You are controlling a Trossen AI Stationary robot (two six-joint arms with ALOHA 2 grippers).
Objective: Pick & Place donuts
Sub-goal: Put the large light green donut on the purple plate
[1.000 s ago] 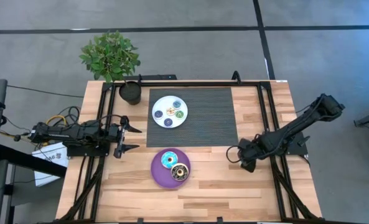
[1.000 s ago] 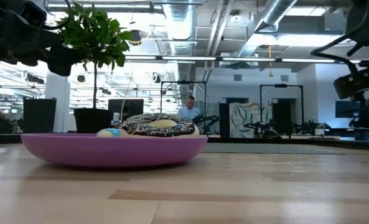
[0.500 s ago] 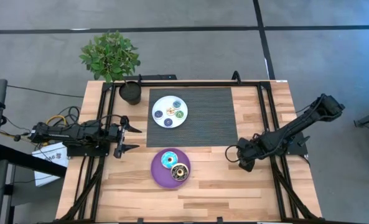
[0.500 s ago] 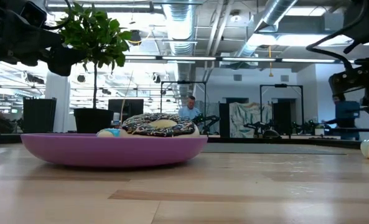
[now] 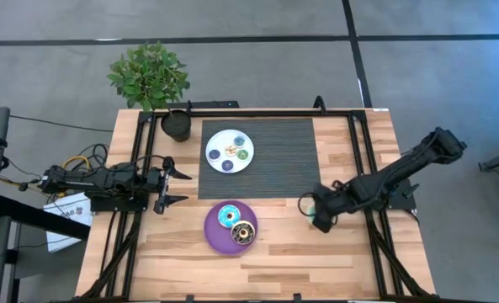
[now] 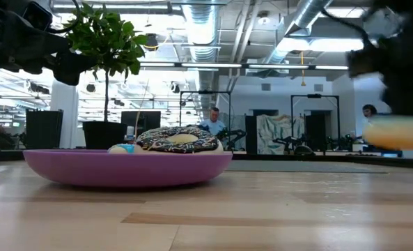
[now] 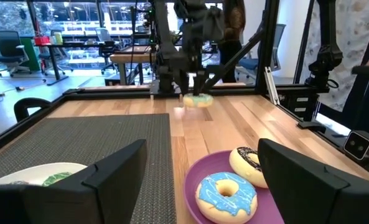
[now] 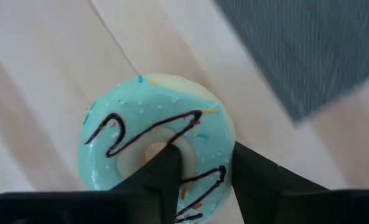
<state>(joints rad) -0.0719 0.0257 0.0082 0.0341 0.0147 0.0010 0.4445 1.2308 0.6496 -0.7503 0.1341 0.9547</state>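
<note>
Right tool (image 8: 200, 177) is pinching the green-iced donut (image 8: 156, 146) through its hole, icing facing up, ring lying flat above the desk (image 5: 283, 248); left tool (image 5: 175, 187) is sitting open.

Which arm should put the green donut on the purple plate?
The right. Its gripper is already shut on the green donut, just right of the purple plate. The left gripper waits open at the table's left side.
</note>
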